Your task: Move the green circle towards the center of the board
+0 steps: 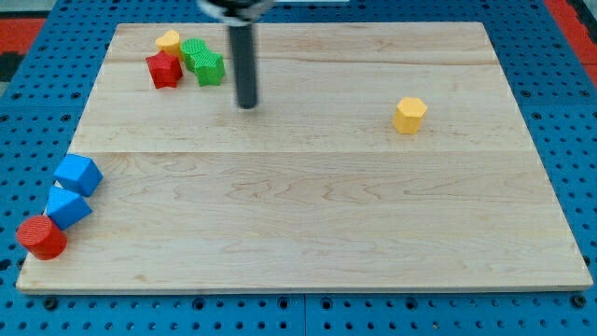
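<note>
Nothing moved yet, I judge: green circle [195, 50] sits top-left among green star [211, 68], red star [163, 69]; my tip [247, 105], a bare rod gripping nothing, stands just right of them.

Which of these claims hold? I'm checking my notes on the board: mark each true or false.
1. My tip sits to the view's right of the green circle. True.
2. The yellow hexagon touches the red star. False: the hexagon stands alone at the view's right; the red star is at the top left.
3. Two blue blocks, one above the other, lie near the board's left edge. True.
4. The red cylinder is at the view's top right. False: bottom left.
</note>
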